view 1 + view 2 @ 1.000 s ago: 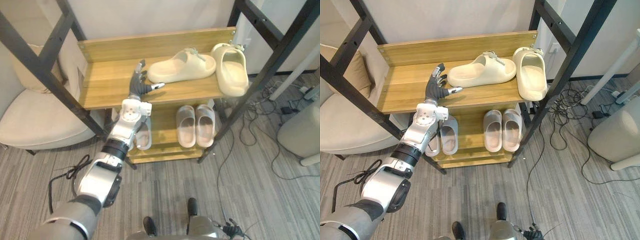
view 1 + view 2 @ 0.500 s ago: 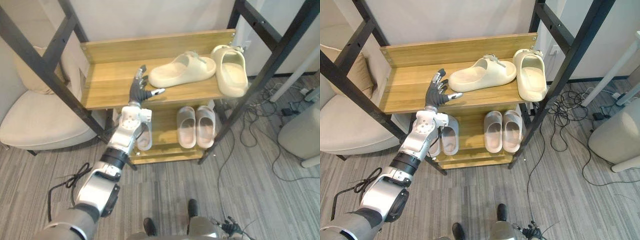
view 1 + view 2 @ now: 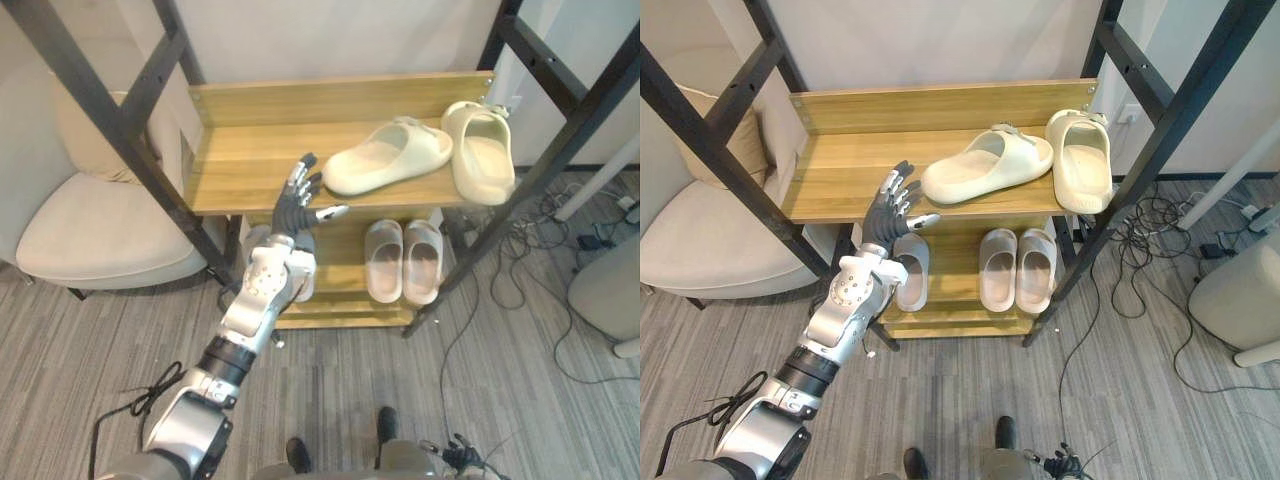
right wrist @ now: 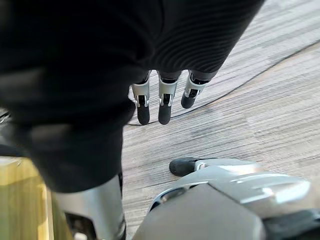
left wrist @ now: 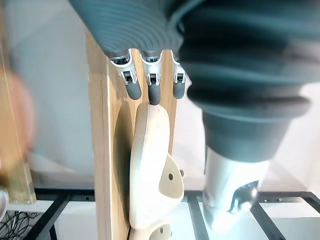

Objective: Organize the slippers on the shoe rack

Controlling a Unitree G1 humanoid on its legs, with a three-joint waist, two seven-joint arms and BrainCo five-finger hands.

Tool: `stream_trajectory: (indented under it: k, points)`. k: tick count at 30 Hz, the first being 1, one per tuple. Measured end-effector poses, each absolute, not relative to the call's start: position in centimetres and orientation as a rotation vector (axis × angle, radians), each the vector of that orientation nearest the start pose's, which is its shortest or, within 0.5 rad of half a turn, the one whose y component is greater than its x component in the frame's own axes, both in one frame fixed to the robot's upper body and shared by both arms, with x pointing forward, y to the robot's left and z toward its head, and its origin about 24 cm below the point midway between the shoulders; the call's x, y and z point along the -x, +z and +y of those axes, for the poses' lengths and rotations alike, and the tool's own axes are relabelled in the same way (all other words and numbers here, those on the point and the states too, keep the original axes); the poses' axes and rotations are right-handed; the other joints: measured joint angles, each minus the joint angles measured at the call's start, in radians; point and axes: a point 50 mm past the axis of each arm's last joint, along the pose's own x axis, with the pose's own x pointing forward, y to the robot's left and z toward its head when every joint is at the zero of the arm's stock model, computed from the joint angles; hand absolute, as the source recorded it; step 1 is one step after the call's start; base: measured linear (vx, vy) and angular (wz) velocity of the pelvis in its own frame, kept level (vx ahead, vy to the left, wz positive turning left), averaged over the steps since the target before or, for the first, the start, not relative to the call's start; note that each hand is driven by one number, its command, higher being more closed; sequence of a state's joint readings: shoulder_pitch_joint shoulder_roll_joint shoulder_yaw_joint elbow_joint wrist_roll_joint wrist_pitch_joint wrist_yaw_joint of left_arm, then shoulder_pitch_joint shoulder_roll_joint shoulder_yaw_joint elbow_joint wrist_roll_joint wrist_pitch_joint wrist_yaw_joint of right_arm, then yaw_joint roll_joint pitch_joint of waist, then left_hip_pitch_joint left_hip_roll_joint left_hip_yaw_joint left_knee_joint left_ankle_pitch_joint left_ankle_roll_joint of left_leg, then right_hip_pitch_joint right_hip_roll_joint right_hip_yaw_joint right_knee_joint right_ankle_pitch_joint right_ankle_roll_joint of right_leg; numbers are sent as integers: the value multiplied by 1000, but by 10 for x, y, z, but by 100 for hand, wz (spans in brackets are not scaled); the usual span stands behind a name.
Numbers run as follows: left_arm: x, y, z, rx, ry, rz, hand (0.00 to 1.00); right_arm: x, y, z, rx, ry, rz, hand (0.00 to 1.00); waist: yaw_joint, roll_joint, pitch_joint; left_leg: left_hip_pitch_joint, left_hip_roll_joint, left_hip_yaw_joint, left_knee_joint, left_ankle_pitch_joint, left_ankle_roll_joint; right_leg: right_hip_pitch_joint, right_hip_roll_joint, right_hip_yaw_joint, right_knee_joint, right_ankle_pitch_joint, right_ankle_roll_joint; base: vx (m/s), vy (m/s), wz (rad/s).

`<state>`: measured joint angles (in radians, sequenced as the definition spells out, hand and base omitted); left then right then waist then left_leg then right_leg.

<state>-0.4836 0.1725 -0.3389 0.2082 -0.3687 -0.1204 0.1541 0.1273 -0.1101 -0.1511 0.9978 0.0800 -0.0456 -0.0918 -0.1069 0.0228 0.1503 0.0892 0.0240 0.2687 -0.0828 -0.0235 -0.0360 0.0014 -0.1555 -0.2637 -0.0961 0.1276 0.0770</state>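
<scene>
**Left hand.** The left hand (image 3: 299, 206) is raised at the front edge of the upper shelf (image 3: 240, 165). Its fingers are straight and spread, and it grips nothing. In the left wrist view its fingertips (image 5: 153, 93) lie just beside the near end of the cream slipper (image 3: 389, 158); whether they touch cannot be told.

**Right hand.** The right hand (image 4: 164, 107) hangs idle over the floor with relaxed, straight fingers and holds nothing.

**Slippers.** The cream slipper lies crosswise on the upper shelf, its length running along the shelf. The second cream slipper (image 3: 482, 150) sits at the shelf's right end, lengthwise from back to front and overhanging the front edge. The two are close together at one end but at an angle, not paired. On the lower shelf (image 3: 951, 272) a pair of grey slippers (image 3: 1017, 268) stands side by side, with a single grey slipper (image 3: 910, 270) further left, partly behind the hand.

**Step in hand (judgement).** The approach to the crosswise slipper. The next move likely calls for closing on its near end, or pushing it, to turn it parallel with its mate.

**Surroundings.** The shoe rack (image 3: 330, 98) has wooden boards in a black metal frame and stands against a pale wall. A beige armchair (image 3: 100, 235) is on the left. The floor (image 3: 80, 360) is grey and striped, with loose cables (image 3: 1137, 225) on the right.
</scene>
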Motion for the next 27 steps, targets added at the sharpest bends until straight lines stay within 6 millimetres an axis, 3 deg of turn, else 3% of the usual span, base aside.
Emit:
stream_trajectory:
  k: [12, 21, 27]
  points:
    - [-319, 118, 85, 119, -281, -255, 0, -86, -157, -219, 6, -342, 1073, 0, 1, -2, -20, -1, 5, 3, 15, -3, -3, 2, 2, 1, -1, 1, 1, -1, -2, 0]
    - [-330, 94, 111, 78, -153, -161, 0, -85, -157, -218, 7, -337, 1079, 0, 0, -4, -27, 2, 19, 15, 17, -8, -12, 0, 16, 9, -1, 0, 1, -4, -7, -4]
    - [-334, 92, 123, 53, -101, -156, 0, -85, -157, -217, 4, -335, 1081, 0, 0, -8, -31, 7, 19, 22, 17, -9, -13, 2, 17, 15, -1, 0, 1, 0, -2, -4]
